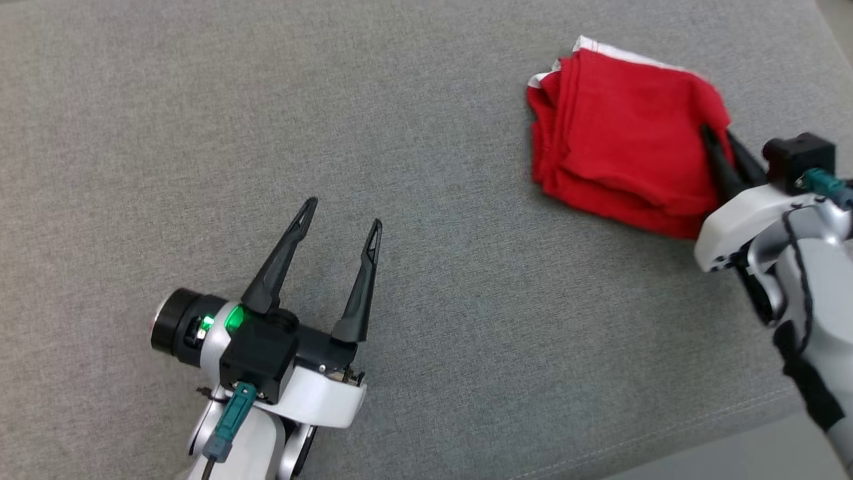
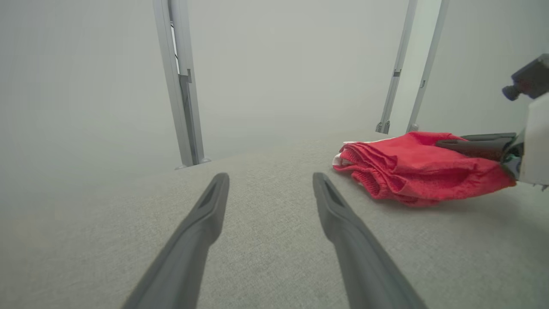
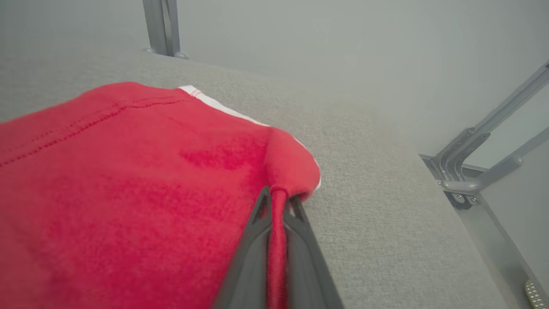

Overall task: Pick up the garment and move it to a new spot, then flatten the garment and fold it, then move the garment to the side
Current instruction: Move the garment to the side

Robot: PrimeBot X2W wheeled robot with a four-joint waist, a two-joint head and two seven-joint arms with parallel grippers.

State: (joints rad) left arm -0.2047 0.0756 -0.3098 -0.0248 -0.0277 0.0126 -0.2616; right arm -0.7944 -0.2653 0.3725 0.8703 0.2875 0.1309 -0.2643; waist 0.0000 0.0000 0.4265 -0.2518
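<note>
Red garment [image 1: 620,140] on the grey fabric surface [image 1: 400,120], at the upper right in the head view, close to the surface's right edge. Folded into a rough square pad, several layers stacked along the left and near edges. A strip of white trim [image 1: 620,55] peeking out along the far edge. Soft, slightly fuzzy knit, with a stitched hem line visible in the right wrist view. Kind of garment hard to make out while folded, and its left part cut off by the frame in the right wrist view.

At the garment's right corner, right end effector [image 1: 718,137] pressed together on a pinch of cloth, a thin red ridge clamped between the dark fingers. Fingertips partly sunk in the fold in the head view, arm cut off at the right edge.

Toward the lower left, left end effector [image 1: 344,215] spread wide and holding nothing, over bare fabric well apart from the garment, forearm cut off at the bottom. Blurred grey metal posts [image 2: 182,86] beyond the surface's far edge.
</note>
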